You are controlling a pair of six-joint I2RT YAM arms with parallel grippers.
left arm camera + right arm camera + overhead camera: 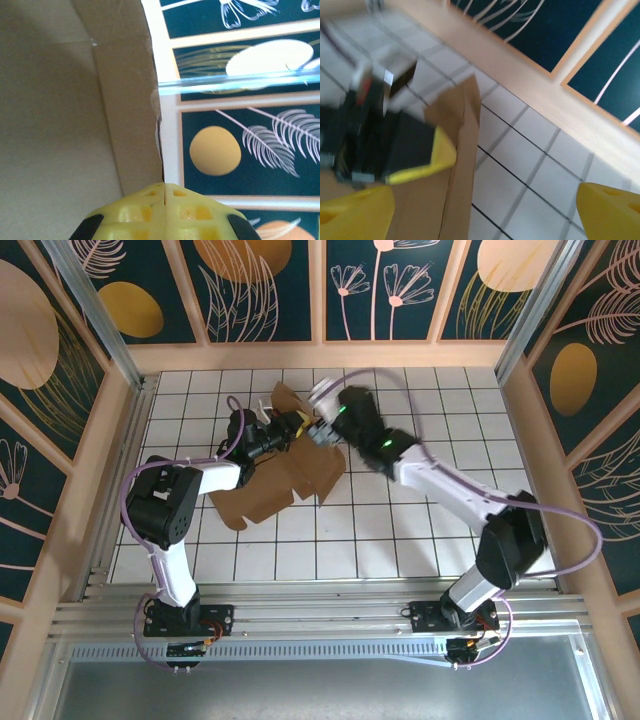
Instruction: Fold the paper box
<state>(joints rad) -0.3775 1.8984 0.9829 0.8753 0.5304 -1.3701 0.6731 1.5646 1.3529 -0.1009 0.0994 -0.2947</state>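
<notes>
So left hand (164, 202) is clamped on the box (65, 130) flap, right hand (482, 215) wide apart. I'd crease slowly along the score.

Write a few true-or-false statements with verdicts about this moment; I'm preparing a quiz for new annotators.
1. The left end effector is shut on an edge of the paper box. True.
2. The right end effector is clamped on the paper box. False: it stands wide open, holding nothing.
3. The paper box is a finished, closed cube. False: it lies mostly unfolded, with one part lifted.
4. The table has white tiles with dark lines. True.
</notes>
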